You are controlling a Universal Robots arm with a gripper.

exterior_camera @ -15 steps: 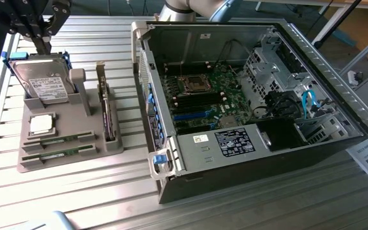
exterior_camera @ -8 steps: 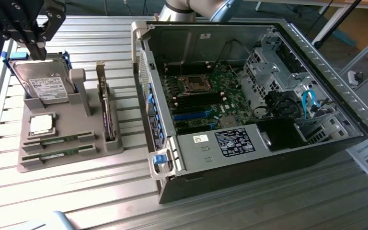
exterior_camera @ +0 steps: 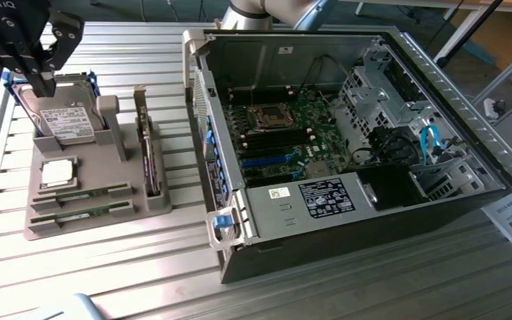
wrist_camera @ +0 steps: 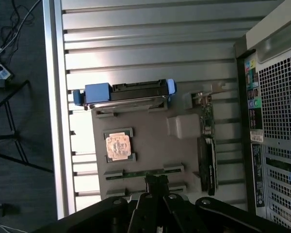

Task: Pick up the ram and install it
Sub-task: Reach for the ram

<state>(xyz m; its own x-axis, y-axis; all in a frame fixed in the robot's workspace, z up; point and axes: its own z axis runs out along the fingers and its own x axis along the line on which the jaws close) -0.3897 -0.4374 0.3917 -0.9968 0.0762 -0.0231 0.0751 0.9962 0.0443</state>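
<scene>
Two rams, thin green sticks, lie flat in slots at the front of the grey holder [exterior_camera: 96, 173]: one [exterior_camera: 83, 195] behind the other [exterior_camera: 80, 215]. In the wrist view one ram [wrist_camera: 141, 172] shows just beyond my fingertips, and the second is mostly covered by them. My black gripper [exterior_camera: 43, 83] hangs high over the holder's front part, well above both rams. Its fingers [wrist_camera: 152, 183] are pressed together, shut, with nothing between them. The open computer case [exterior_camera: 345, 133] holds the motherboard [exterior_camera: 283, 133].
On the holder also stand the silver hard drive [exterior_camera: 65, 120], the square CPU chip [exterior_camera: 57, 172] and an upright card [exterior_camera: 149, 153]. The case sits close to the holder on the exterior view's right. The slatted metal table [exterior_camera: 105, 267] ends just beyond the holder on the exterior view's left.
</scene>
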